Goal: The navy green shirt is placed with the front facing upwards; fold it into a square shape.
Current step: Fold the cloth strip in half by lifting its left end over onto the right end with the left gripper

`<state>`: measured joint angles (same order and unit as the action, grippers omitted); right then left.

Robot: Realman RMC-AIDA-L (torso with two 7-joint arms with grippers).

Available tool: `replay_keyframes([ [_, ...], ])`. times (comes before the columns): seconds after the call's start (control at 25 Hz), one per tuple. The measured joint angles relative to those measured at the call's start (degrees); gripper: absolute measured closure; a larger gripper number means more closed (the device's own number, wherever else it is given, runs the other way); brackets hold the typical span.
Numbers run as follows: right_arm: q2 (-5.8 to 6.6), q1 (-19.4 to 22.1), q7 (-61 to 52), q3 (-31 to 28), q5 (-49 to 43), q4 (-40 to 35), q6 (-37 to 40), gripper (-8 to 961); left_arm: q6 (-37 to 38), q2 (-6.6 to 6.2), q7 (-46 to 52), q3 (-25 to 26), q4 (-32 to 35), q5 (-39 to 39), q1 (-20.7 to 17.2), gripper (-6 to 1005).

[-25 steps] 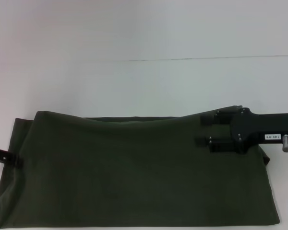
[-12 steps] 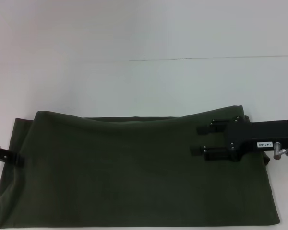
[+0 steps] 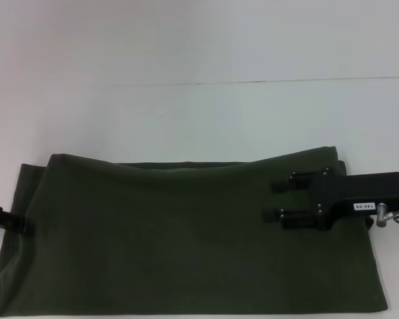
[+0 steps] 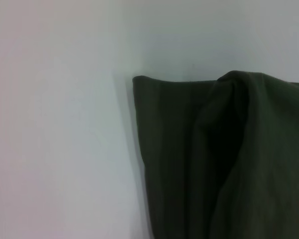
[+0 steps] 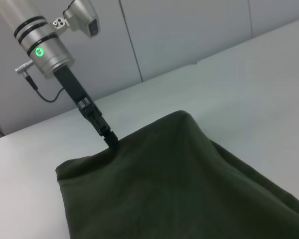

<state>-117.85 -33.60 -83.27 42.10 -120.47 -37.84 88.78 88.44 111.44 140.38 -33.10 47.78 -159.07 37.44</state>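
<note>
The navy green shirt [image 3: 179, 232] lies across the table as a long folded band of plain dark cloth, with no lettering or collar showing. My right gripper [image 3: 274, 201] is over the band's right part, pointing left, its two fingers apart with nothing between them. At the band's left end my left gripper [image 3: 13, 226] has its fingers wide apart at the cloth's edge. The right wrist view shows that same left gripper [image 5: 108, 139] at the far end of the shirt [image 5: 179, 189]. In the left wrist view a raised fold of the shirt [image 4: 224, 164] fills one side.
The white table [image 3: 199, 113] stretches bare behind the shirt, crossed by a thin seam line [image 3: 286, 80]. The shirt's near edge runs close to the picture's lower border. A grey wall [image 5: 179, 40] stands beyond the table's far left side.
My right gripper has lowered a little over the shirt, still open. The left gripper has dipped a little at the left end.
</note>
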Motion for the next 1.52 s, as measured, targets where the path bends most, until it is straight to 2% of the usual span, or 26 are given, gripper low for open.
replay_keyframes([
  [1.52, -0.26, -0.19, 0.04, 0.0, -0.73, 0.49, -0.54, 243, -1.18, 0.08, -0.2, -0.12, -2.2, -0.02, 0.09, 129],
])
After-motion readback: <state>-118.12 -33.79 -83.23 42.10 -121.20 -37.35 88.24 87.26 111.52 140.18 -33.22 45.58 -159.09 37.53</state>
